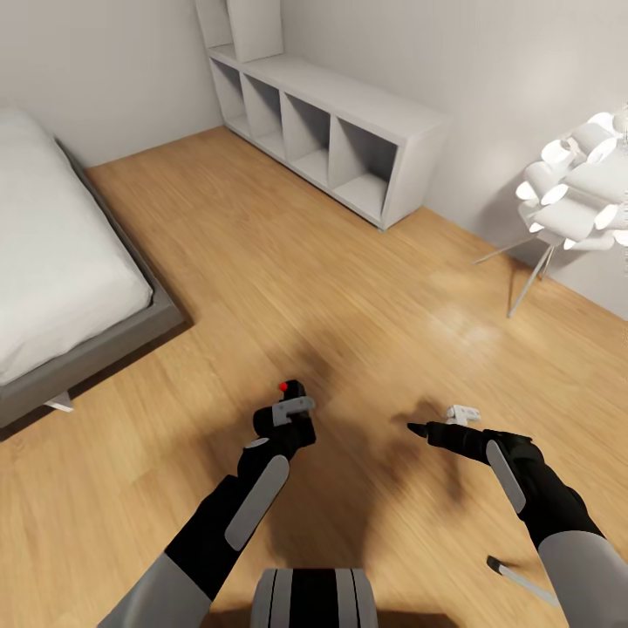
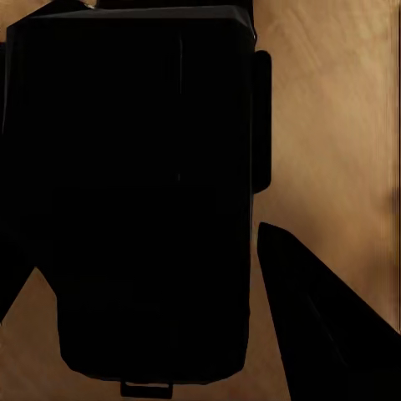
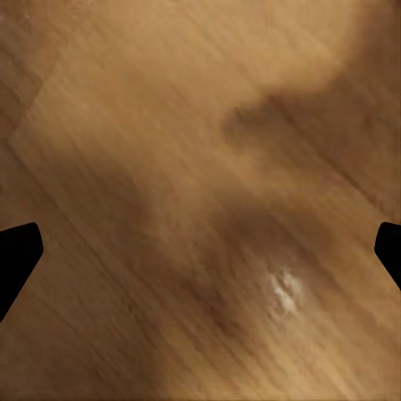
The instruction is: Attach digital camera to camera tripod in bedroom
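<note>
Being gripped in the left gripper, the small black boxy digital camera with a red mark is being held above the light wooden plank floor. The right gripper is being held beside it, jaws spread wide, empty.

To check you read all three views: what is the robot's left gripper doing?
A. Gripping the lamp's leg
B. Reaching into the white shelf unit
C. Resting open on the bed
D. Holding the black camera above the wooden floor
D: the left gripper is closed around the black camera, with bare wooden floor beneath it.
</note>
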Available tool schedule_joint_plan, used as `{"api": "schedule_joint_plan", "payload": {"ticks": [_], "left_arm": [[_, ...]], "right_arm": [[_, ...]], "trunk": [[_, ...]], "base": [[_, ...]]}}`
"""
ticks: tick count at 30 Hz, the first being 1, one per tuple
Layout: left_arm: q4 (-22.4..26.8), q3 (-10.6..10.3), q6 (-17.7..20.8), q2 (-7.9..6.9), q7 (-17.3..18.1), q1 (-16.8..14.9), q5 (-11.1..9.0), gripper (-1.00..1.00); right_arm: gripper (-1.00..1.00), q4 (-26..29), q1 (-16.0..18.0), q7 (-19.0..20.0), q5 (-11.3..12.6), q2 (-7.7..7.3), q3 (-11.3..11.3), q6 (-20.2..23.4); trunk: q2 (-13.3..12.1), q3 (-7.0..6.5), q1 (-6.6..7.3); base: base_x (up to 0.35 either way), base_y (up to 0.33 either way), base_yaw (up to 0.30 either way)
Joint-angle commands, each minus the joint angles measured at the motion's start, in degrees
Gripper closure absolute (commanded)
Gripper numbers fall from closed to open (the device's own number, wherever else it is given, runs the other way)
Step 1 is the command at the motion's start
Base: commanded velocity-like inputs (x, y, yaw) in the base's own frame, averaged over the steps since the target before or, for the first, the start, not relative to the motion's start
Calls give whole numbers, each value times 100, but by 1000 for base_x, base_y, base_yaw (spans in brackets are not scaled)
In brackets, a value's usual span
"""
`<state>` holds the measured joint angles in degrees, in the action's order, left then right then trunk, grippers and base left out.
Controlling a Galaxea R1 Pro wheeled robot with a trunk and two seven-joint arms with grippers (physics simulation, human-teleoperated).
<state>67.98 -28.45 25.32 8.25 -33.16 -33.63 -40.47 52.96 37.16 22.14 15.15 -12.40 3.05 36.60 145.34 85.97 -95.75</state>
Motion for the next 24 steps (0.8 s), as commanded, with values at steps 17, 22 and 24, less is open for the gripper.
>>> {"api": "schedule_joint_plan", "payload": {"ticks": [17, 22, 24], "left_arm": [[28, -17, 21, -25, -40, 31, -81, 100], [19, -15, 24, -25, -47, 32, -82, 100], [16, -16, 25, -25, -49, 32, -83, 100]], "right_arm": [[-100, 4, 2, 9, 6, 8, 4, 31], [-100, 4, 2, 9, 6, 4, 6, 31], [-100, 4, 2, 9, 5, 6, 5, 31]], "trunk": [[-21, -374, 44], [-28, -484, 57], [-31, -529, 62]], "base": [[0, 0, 0], [0, 0, 0], [0, 0, 0]]}}
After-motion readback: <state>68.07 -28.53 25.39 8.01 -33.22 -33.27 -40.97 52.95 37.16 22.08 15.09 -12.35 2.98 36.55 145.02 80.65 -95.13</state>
